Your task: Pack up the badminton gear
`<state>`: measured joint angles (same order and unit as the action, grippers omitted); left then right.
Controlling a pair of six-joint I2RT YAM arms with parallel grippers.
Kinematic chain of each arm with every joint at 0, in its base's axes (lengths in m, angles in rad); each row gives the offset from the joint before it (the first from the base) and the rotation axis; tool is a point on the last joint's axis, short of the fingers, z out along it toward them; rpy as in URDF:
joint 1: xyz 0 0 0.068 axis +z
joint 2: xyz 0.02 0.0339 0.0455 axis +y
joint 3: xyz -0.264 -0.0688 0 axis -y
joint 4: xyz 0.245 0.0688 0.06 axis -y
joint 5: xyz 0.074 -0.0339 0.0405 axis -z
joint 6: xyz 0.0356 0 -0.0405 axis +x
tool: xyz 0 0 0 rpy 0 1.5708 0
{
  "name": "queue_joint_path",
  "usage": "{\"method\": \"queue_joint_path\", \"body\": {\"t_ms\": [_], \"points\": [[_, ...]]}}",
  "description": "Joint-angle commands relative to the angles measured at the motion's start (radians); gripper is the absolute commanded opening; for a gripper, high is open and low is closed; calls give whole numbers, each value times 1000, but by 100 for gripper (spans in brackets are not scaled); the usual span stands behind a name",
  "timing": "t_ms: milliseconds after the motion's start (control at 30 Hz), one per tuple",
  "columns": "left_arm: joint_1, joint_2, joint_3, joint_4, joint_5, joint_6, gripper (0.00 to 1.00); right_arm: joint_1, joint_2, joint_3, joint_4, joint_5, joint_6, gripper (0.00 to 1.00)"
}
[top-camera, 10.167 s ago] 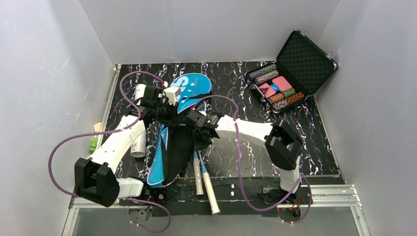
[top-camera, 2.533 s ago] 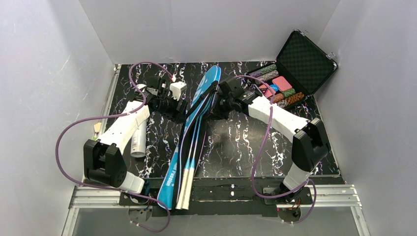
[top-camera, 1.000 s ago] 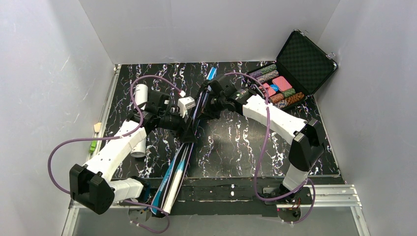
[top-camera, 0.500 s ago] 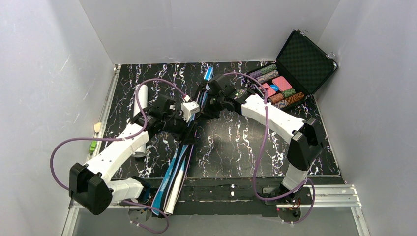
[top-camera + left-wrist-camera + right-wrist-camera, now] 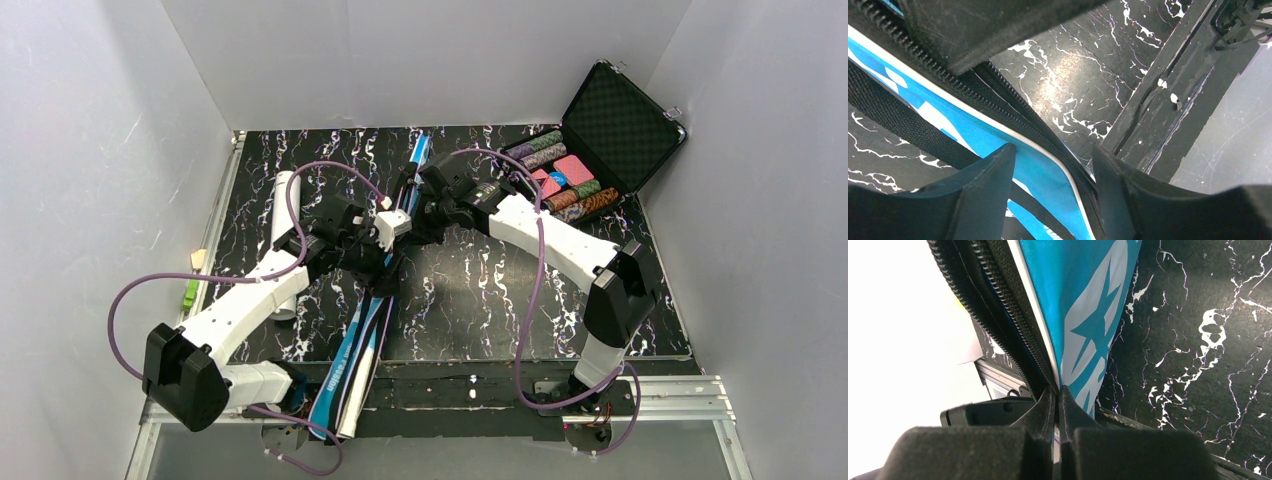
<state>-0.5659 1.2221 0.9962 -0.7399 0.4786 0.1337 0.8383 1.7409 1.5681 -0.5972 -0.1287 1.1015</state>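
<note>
The blue racket-shaped fabric bag with white lettering [image 5: 336, 380] stands on its edge, running from the middle of the table's [image 5: 470, 300] far edge to overhang the near edge. What look like white racket handles [image 5: 362, 385] poke from its open end there.

The right claw [image 5: 1058, 390] is pinched tight on the bag's zip seam towards the far end. The left claw [image 5: 1053, 152] is wide, its fingers [image 5: 980, 182] straddling the zip edge lower down without clamping it.

That thin pinch is the weak spot. If the seam slides out, the bag would likely flop flat and the rackets could slip out. If the left claw closes carelessly, it might catch the black webbing strap [image 5: 898, 112] and jam the zip.

The long white plastic tube [image 5: 284, 192] lies along the left edge, partly under the left arm. A swing of that arm could roll it away.
</note>
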Motion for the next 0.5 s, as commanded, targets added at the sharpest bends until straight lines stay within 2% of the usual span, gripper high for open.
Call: {"method": "queue_joint_path", "body": {"t_ms": [0,167,233,300,367,433,467], "points": [[-18,3,32,12,-34,-19,58,19,-72,21,66,-22,34,1],[-21,-8,11,19,-75,-34,60,21,-89,17,60,-5,32,1],[-24,-11,6,19,-99,-29,55,21,-93,17,60,-3,33,1],[-35,-5,5,17,-163,-19,42,21,-97,14,59,-4,33,1],[-41,4,10,9,-231,-2,18,21,-106,10,55,-2,34,1],[-41,8,15,3,-278,8,0,22,-119,-4,55,2,38,1],[-41,5,19,-1,-292,12,0,21,-128,-13,55,4,39,1]]}}
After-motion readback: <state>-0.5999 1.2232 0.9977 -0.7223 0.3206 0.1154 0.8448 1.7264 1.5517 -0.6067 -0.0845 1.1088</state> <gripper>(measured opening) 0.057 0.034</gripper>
